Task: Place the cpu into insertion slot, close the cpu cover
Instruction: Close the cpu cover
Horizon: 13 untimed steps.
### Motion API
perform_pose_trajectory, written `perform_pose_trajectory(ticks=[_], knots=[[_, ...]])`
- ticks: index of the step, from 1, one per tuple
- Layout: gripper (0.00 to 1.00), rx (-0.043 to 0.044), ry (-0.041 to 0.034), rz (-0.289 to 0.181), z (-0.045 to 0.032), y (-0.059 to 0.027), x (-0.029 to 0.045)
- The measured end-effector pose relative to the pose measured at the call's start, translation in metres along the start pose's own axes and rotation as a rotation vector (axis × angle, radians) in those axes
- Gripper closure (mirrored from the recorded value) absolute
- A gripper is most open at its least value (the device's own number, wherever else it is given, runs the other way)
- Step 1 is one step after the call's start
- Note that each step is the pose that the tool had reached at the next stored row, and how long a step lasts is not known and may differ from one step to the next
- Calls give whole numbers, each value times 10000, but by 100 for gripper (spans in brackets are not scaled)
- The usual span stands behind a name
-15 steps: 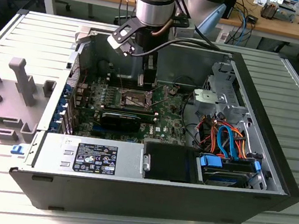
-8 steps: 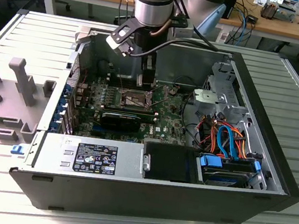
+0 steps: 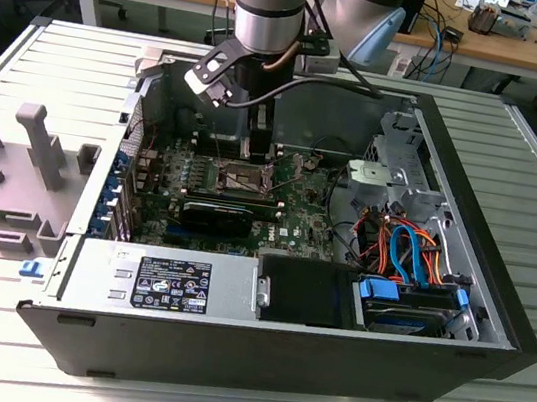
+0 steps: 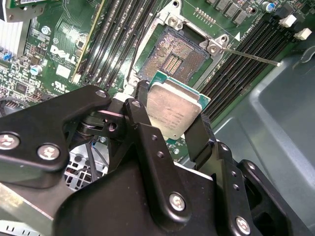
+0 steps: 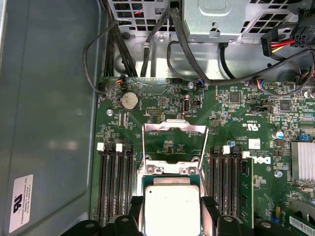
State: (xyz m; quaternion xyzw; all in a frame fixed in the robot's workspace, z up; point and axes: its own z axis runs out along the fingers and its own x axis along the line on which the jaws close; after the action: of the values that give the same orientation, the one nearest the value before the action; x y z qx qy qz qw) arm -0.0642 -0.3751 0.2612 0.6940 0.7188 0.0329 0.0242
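In the exterior view, the arm is reaching down into an open computer case (image 3: 497, 296) lying on a ribbed metal table (image 3: 56, 68). The end effector (image 3: 258, 154) is hanging just above the insertion slot (image 3: 241, 179) on the green motherboard (image 3: 296, 220). A power supply (image 3: 165, 282) is sitting along the near wall of the case, and orange and blue cables (image 3: 408, 247) are running toward the exterior view's right.

In the second wrist view, the end effector (image 4: 170, 115) is gripping the cpu (image 4: 173, 110), its two black fingers (image 4: 142, 105) pressing against opposite edges of the chip. The cpu is being held tilted, just above and beside the insertion slot (image 4: 174, 56), whose dark pin field is lying exposed. A thin lever wire (image 4: 251, 56) is sticking out from the socket rim across the black memory slots (image 4: 256, 42).

In the first wrist view, the cpu (image 5: 172, 209) is sitting between the fingers (image 5: 209, 211) with its silvery face showing. The cpu cover (image 5: 174, 129) is standing swung open beyond it, hinged at the socket's far edge. A round coin battery (image 5: 130, 100) is lying on the board beyond the cover, and a grey drive cage (image 5: 216, 19) is sitting past the board's edge.
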Motion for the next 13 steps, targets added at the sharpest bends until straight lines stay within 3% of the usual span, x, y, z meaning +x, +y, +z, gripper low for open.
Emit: perform_pose_trajectory(ticks=[13], knots=[[45, 1, -1, 0, 34, -3, -1]])
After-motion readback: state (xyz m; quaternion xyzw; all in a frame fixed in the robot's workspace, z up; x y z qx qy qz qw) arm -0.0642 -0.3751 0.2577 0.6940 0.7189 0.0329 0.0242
